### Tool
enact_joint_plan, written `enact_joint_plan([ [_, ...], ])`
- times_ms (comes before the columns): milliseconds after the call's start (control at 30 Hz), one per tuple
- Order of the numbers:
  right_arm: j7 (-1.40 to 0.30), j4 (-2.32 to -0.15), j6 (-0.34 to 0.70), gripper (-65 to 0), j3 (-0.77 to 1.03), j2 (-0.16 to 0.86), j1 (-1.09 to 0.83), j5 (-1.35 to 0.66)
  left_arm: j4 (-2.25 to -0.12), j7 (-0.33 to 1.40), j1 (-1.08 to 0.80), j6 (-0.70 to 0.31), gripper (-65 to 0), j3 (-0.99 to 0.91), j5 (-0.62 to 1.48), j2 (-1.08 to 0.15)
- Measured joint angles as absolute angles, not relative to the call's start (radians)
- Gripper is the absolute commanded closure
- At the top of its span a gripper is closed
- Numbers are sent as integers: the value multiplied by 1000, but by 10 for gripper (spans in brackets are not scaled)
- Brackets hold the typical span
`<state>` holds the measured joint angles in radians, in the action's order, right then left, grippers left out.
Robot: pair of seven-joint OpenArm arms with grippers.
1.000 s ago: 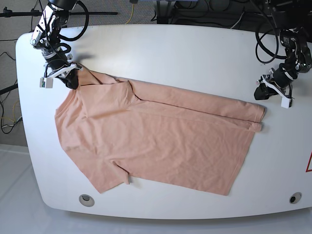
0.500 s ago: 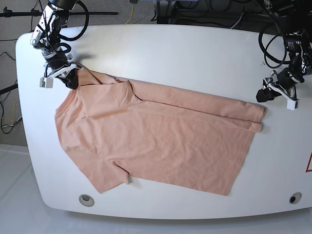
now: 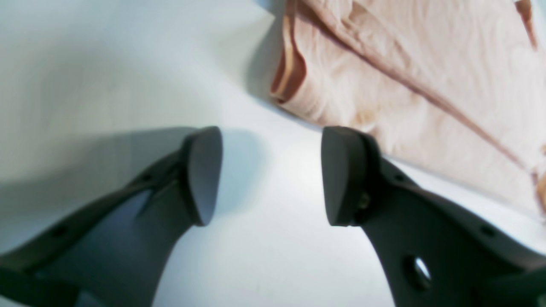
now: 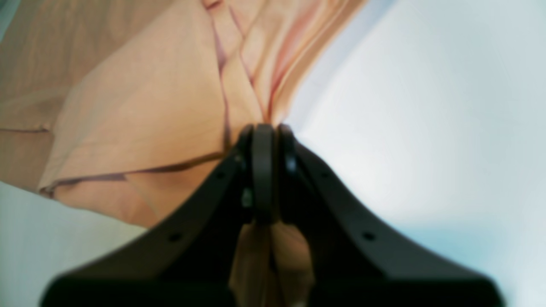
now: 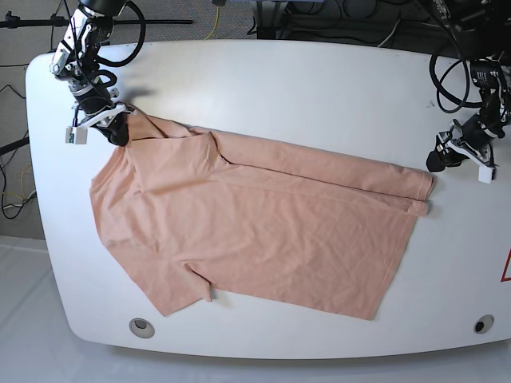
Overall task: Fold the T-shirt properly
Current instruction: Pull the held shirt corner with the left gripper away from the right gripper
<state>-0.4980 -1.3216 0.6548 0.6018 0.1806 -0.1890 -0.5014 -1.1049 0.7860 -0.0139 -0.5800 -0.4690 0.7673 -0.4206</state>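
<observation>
A white table (image 5: 319,88) with rounded corners fills the base view, black cables (image 5: 351,24) trailing past its far edge, pale floor (image 5: 24,319) at eight o'clock. The T-shirt (image 5: 255,231) lies flat across the middle, long axis running ten o'clock to four o'clock, hem toward three o'clock. The right gripper (image 4: 264,140) is clamped tight on bunched fabric at the shirt's ten o'clock corner. The left gripper (image 3: 271,175) hangs wide apart, holding nothing, just off the hem.
</observation>
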Motion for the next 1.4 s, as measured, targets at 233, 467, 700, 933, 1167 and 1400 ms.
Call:
enact_joint_plan([
  [233,-498,-1322,654,0,601,181,-189,-501,-1114,788,-20,-577,-366,-469,756,-423],
  [467,-497,-1314,659,0,607,181,-186,-502,-1115,770,-16,-569,-375,-481,728,-422],
  [700,-500,-1314,663,0,607,183,-184,-502,-1087,752,12,-573,-383,-480,717,-416],
  [933,-504,-1314,663,0,607,183,-184,-502,-1053,741,51,-585,-346,-469,716,-391],
  [1167,-500,-1312,667,0,607,183,-184,-502,-987,741,75,-585,-48,-469,735,-396],
  [1400,-500,-1313,671,0,607,183,-184,-502,-985,777,75,-583,0,-458,739,-395],
])
